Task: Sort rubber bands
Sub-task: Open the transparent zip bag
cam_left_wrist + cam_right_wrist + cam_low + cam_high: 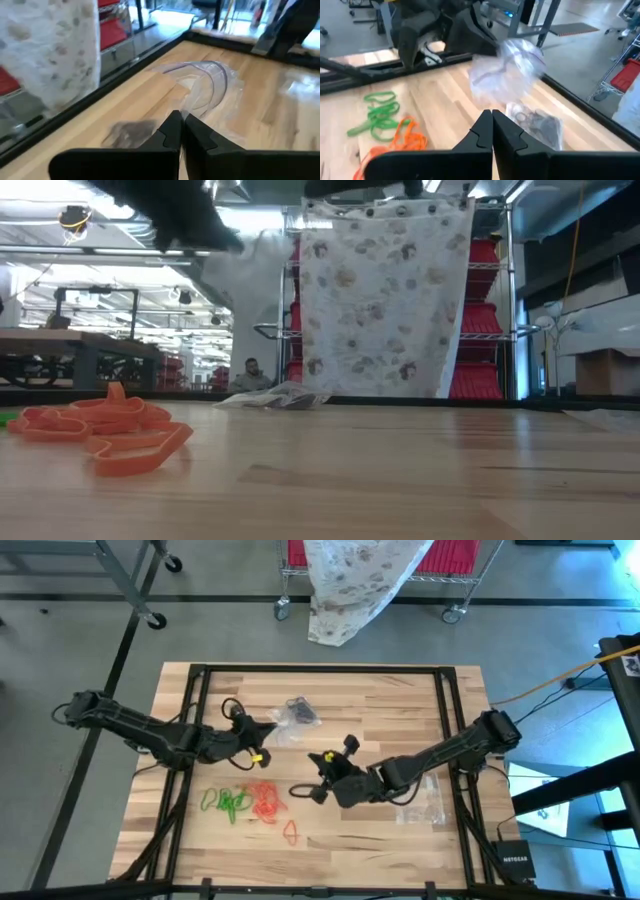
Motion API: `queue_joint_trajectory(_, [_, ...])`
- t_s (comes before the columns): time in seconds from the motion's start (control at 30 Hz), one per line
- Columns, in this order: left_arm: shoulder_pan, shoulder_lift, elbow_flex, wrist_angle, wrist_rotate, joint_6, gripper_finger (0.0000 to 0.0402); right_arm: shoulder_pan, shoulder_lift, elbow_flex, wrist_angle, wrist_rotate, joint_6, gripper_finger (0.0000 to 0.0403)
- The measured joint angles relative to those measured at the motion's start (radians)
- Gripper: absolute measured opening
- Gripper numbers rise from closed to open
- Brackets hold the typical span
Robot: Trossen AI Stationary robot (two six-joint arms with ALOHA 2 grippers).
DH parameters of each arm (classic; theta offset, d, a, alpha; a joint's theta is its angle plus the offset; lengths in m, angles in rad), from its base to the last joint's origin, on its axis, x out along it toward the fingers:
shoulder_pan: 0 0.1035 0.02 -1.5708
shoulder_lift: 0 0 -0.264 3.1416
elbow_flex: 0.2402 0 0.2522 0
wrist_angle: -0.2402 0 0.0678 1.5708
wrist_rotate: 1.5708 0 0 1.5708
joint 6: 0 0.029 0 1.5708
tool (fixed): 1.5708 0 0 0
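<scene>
1. High view: the only one that shows the whole wooden table (400,700). The left gripper (268,726) sits at the edge of an empty clear plastic bag (292,716), with a separate bag of dark stuff just beyond it, near the far middle. The right gripper (318,778) is mid-table with a black loop (300,788) just beside it; can't tell if they touch. The green rubber bands (228,802) and the orange-red rubber bands (267,800) lie in two touching clumps near the front left, with one orange-red loop (291,831) on its own a bit closer to the front. A second clear bag (422,802) lies under the right arm.

2. Low view: orange-red bands (105,430) fill the left foreground, and the green ones are just a sliver at the edge. A bag (275,397) lies far back. The grippers are cut off above.

3. Left wrist view: fingers (172,132) are pressed together, pinching the clear bag's (202,92) edge. The separate bag of dark stuff is a blur.

4. Right wrist view: fingers (487,131) are pressed together with nothing visible between them. You can see the bag lifted (507,70) under the left arm, with dark bands (537,124) in a separate bag below it, plus green (380,114) and orange-red (402,140) bands. The black loop is hidden here.
</scene>
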Motion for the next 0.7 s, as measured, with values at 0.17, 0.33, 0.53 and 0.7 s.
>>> queue_joint_trajectory(0.17, [-0.009, -0.051, 0.0, -0.038, 0.033, 0.028, 0.0, 0.015, -0.018, 0.0, -0.071, -0.066, 0.031, 0.0])
queue_joint_trajectory(0.33, [-0.042, -0.071, 0.0, 0.033, 0.217, 0.189, 0.0, -0.019, -0.018, 0.0, -0.055, -0.271, 0.029, 0.0001])
queue_joint_trajectory(0.53, [-0.08, -0.069, 0.0, 0.023, 0.225, 0.209, 0.0, -0.026, -0.018, 0.0, 0.0, -0.302, 0.028, 0.0001])
queue_joint_trajectory(0.7, [-0.078, -0.068, 0.0, 0.02, 0.223, 0.218, 0.0, -0.039, -0.009, 0.0, 0.026, -0.316, 0.028, 0.0002])
